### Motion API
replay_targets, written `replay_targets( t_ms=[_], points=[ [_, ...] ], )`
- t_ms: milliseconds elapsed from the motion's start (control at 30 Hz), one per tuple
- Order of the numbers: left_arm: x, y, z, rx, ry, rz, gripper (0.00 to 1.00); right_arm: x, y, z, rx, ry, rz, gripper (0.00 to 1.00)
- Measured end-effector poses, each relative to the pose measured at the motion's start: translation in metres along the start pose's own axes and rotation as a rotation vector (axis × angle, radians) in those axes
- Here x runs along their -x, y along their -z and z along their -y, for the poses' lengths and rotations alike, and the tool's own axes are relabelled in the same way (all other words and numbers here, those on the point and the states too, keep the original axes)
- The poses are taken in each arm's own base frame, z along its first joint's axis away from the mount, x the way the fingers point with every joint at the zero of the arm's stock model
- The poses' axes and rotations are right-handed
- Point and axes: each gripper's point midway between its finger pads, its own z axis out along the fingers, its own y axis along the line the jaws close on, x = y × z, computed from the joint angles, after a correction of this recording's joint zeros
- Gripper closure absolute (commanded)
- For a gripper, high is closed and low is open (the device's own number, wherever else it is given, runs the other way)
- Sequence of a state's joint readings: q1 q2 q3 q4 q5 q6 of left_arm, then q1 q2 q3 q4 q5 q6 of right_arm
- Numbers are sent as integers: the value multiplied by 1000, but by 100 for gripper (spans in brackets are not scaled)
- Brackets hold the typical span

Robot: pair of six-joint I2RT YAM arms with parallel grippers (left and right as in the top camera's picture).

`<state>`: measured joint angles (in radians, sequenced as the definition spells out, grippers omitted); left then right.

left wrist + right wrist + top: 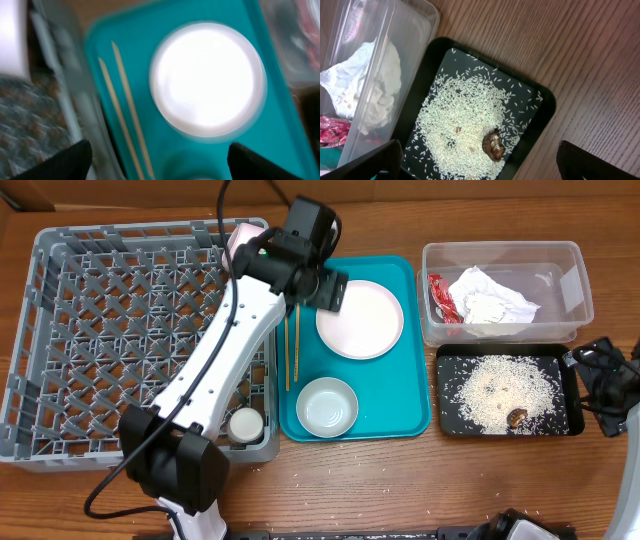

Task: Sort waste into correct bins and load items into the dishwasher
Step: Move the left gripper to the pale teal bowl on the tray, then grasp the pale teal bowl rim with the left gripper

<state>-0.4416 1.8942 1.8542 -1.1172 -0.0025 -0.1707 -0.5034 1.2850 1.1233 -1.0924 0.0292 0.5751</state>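
My left gripper [331,288] [160,162] is open and empty above the teal tray [410,415], next to the round pale plate [360,318] [207,80]. The chopsticks [291,350] [122,112] lie left of the plate, and a pale bowl [327,406] sits in front of it. The grey dish rack [60,350] holds a white cup [245,423] in its front right corner. My right gripper [598,372] [480,162] is open and empty over the black tray [450,425] [540,120], which holds the rice [505,385] [465,120] and the brown lump [517,417] [493,145]. The clear tub [575,280] [415,30] holds the red wrapper [441,297] [332,131] and the napkin [495,298] [367,90].
A pale rounded thing [243,237] stands at the rack's far right corner, partly hidden by my left arm. The left wrist view is motion-blurred. Wooden table [400,480] shows in front of the trays.
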Motion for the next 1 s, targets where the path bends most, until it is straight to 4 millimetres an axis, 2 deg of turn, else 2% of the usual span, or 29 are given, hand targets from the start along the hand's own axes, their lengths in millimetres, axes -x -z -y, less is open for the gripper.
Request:
replay_targets(
  t_ms=[100,167,233,367,433,533,667,800,833,967,1000],
  points=[
    [-41,-7,13,-64,15,-165,12,0,0,0,0,0,1,0],
    [-65,-19,21,-89,5,-254,11,0,0,0,0,0,1,0],
    [-88,-36,29,-110,-19,-318,12,0,0,0,0,0,0,0],
    [-122,-67,32,-142,-79,-380,17,0,0,0,0,0,0,0],
    [-132,-79,31,-150,-104,-389,21,0,0,0,0,0,1,0],
    [-136,-96,30,-163,-140,-356,26,0,0,0,0,0,1,0],
    [-139,-110,28,-161,-167,-322,51,0,0,0,0,0,0,0],
    [-144,-117,23,-139,-183,-318,58,0,0,0,0,0,0,0],
    [-146,-118,21,-132,-184,-323,62,0,0,0,0,0,1,0],
    [-160,-121,16,-117,-190,-357,96,0,0,0,0,0,0,0],
    [-162,-122,15,-114,-193,-362,96,0,0,0,0,0,0,0]
  ],
)
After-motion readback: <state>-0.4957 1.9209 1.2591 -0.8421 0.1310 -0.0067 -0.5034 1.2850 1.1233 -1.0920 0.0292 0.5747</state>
